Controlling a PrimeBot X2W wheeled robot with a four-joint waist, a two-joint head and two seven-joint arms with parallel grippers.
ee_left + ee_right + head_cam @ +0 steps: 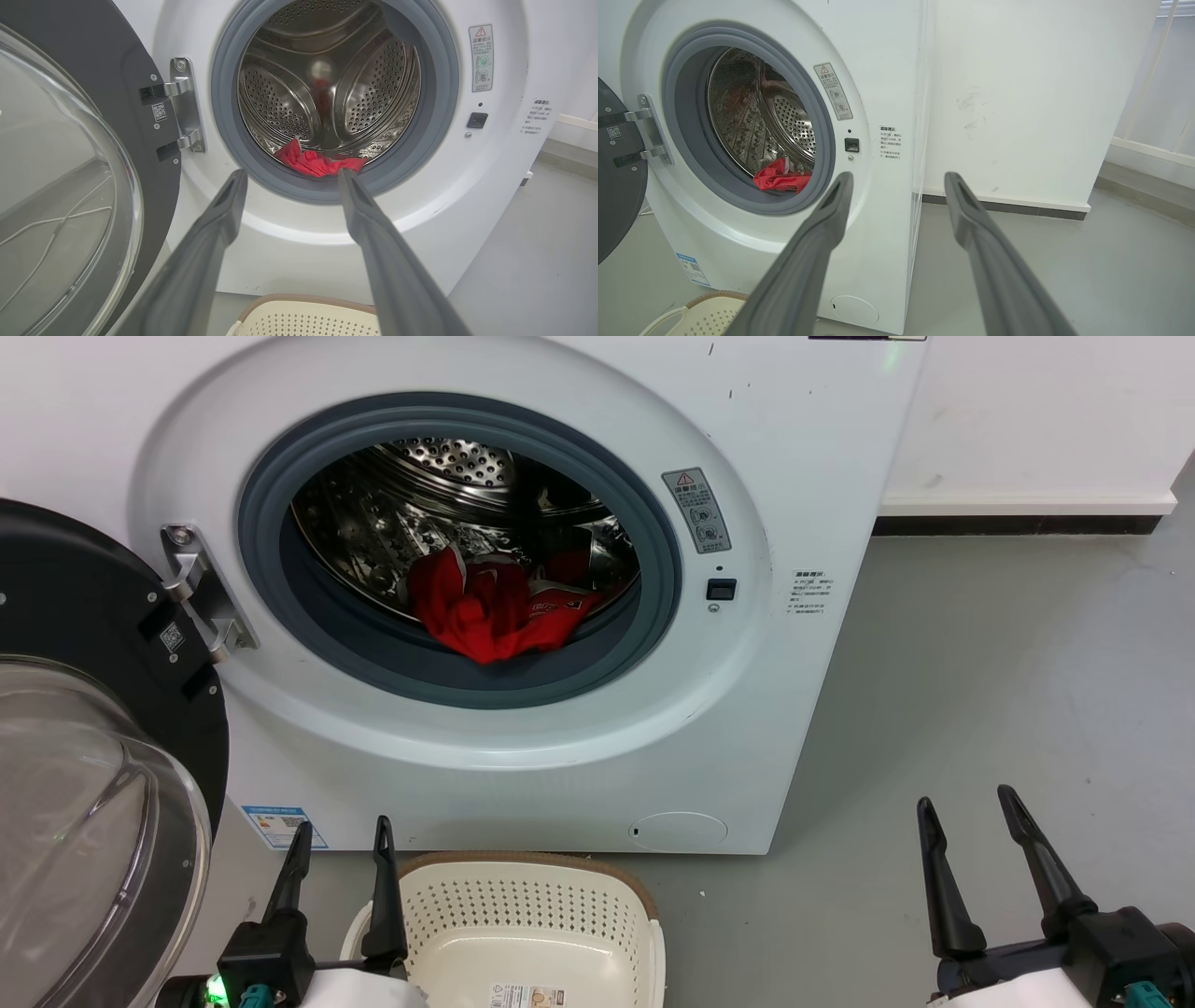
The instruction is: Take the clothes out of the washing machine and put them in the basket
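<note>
The white washing machine [579, 747] stands before me with its door [84, 728] swung open to the left. Red clothes [490, 607] lie crumpled at the front of the steel drum, partly over the grey rim; they also show as clothes [317, 162] and clothes [780, 178]. The cream basket [523, 905] sits on the floor below the porthole, with nothing in it but a label. My left gripper [343, 835] is open beside the basket's left edge. My right gripper [966, 807] is open over the floor at the lower right. Both are well short of the drum.
The open glass door [60, 186] juts out on the left, close to my left arm. A white wall [1017, 93] with a dark skirting runs right of the machine. Grey floor [980, 691] spreads out to the right.
</note>
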